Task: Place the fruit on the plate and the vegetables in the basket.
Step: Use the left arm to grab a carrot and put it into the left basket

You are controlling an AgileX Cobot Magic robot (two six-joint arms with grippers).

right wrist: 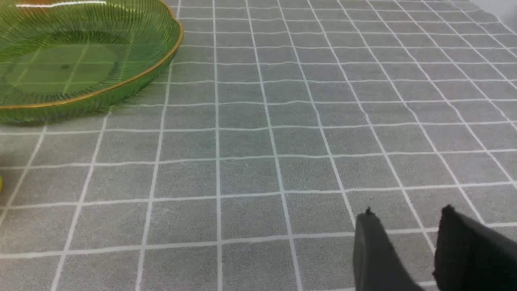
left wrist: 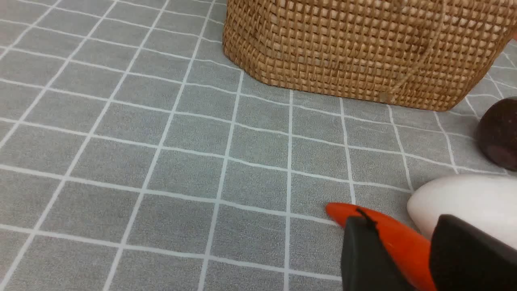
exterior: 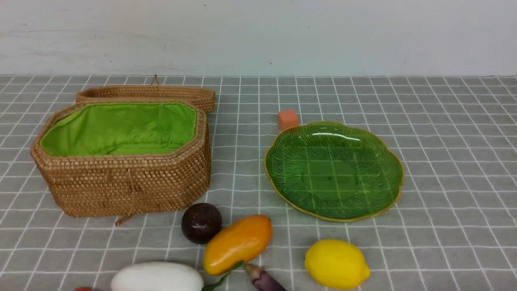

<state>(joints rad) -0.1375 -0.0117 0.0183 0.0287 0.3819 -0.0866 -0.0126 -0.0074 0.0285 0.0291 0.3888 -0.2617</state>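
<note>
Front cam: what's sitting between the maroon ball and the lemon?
The mango lies between the maroon ball and the lemon, close beside the ball. It shows in the front view.

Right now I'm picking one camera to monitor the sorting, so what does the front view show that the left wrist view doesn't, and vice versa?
Front view only: the plate, lemon, mango, eggplant, orange cube, and the green lining and lid of the basket.
Left wrist view only: the left end effector, open, close to the vegetables.
Both: the basket's woven wall, the maroon ball, the white vegetable, and the red-orange vegetable, only a sliver in the front view.
</note>
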